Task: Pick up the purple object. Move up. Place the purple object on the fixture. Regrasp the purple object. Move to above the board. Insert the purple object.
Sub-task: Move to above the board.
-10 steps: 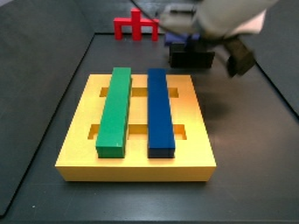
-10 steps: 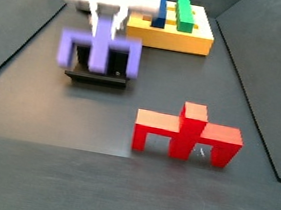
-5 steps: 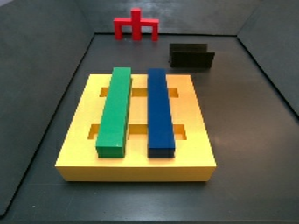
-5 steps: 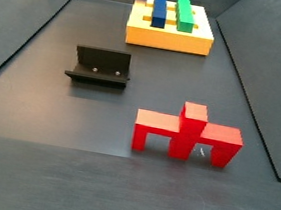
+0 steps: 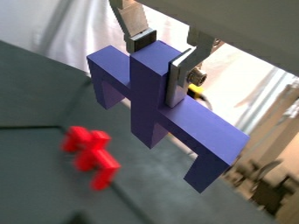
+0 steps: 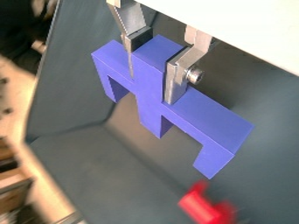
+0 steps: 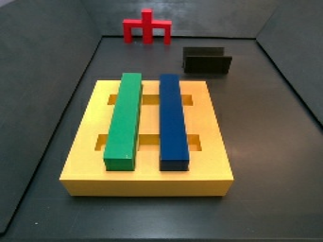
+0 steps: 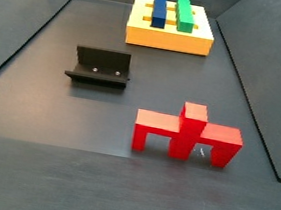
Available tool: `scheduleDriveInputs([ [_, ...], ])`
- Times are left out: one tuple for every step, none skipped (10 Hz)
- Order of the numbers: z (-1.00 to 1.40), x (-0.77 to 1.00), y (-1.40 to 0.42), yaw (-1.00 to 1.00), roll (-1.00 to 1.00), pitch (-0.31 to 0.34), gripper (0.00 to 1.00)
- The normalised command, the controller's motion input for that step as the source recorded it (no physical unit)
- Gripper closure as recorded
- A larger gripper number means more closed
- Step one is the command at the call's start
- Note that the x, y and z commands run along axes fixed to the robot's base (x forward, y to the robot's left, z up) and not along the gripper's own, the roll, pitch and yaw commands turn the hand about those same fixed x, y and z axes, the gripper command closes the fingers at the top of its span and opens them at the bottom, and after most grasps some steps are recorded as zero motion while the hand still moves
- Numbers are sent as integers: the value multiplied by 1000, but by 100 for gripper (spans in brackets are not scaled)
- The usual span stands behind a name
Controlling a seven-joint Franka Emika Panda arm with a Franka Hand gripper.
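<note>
the gripper (image 5: 162, 59) pinches one purple object (image 5: 163, 118) high above the floor; one red piece (image 5: 91, 153) lies below.

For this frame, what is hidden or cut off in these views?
- Gripper and purple object: outside both side views, so their place over the board or fixture cannot be told.
- Red piece: cut by the frame edge in a wrist view.
- Gripper body: cropped in both wrist views; only the fingers show.
</note>
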Motion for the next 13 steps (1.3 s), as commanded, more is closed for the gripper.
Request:
scheduleDriveInputs([
  [277, -1015, -1400, 7, -1000, 79, 100],
  [258, -1021, -1400, 15, -1000, 81, 100],
  [263, -996, -1400, 20, -1000, 80, 100],
  [249, -1026, -1400, 32, -1000, 75, 100],
  [115, -523, -694, 35, -1000, 72, 100],
  [30, -226, -242, 40, -1000, 62, 100],
  [10, -144, -134, 37, -1000, 59, 100],
  [30, -107, -72, 38, -1000, 40, 100],
  [4, -90, -31, 37, -1000, 23, 100],
  [2, -59, 5, 25, -828, 6, 100],
  [9, -50, 9, 21, -676, -3, 100],
  [-5, -35, 7, 9, -411, -13, 100],
  [0, -28, 3, 6, -310, -16, 100],
])
